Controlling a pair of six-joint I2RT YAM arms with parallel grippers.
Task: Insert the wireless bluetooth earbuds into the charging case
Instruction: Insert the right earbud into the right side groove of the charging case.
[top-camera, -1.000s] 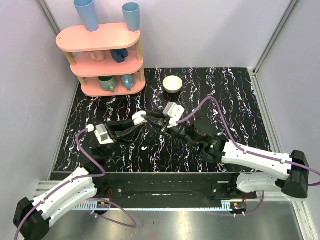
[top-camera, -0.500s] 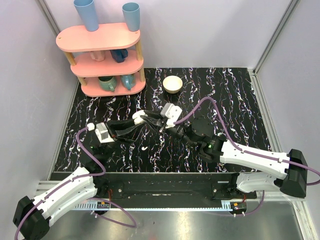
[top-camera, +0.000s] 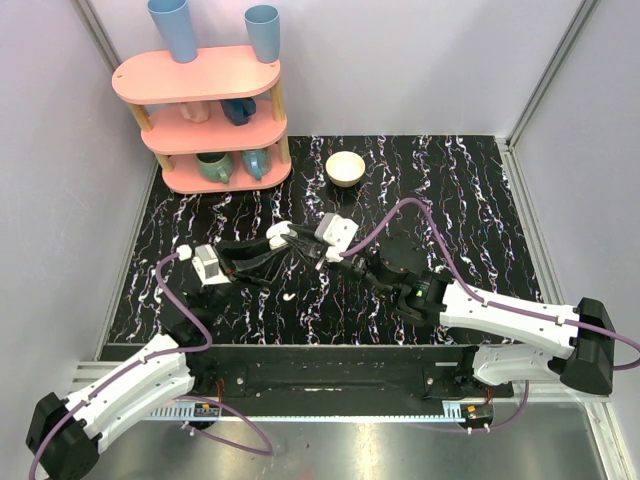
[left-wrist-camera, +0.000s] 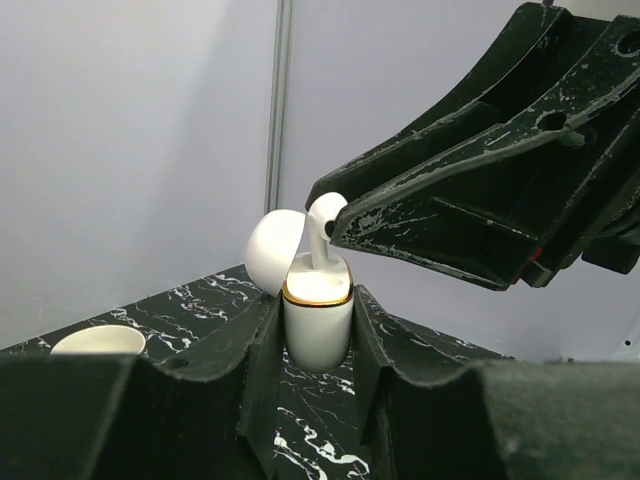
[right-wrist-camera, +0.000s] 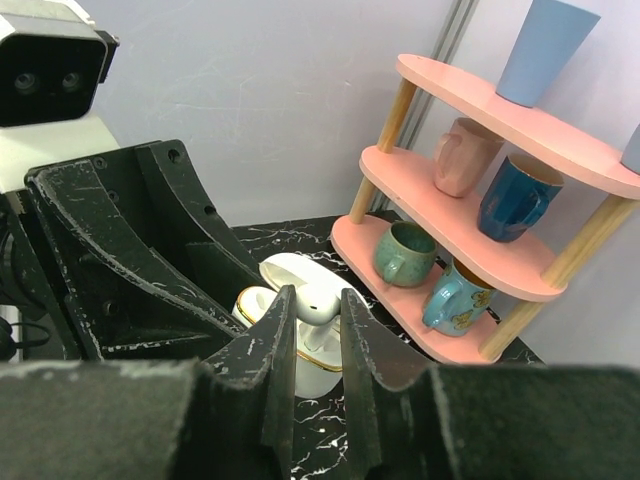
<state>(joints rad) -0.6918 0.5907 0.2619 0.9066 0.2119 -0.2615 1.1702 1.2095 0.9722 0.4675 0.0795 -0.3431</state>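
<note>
On the counter (top-camera: 480, 200), in front of the shelf (top-camera: 200, 85), the two arms now meet above the middle. In the last second the right gripper (top-camera: 318, 247) has moved left and a little down, until it stands over the left gripper (top-camera: 283, 240), which has hardly shifted. The left gripper is clamped on the case (left-wrist-camera: 318, 325), holding it upright with the lid open to the back. The right gripper is closed on one earbud (left-wrist-camera: 322, 222); its stem already enters the case, but its head is above the gold rim. We judge that the first insertion has begun and is not finished: it needs a small straight push, then a release. A second earbud (top-camera: 288, 297), as we think, lies on the counter near the grippers.
</note>
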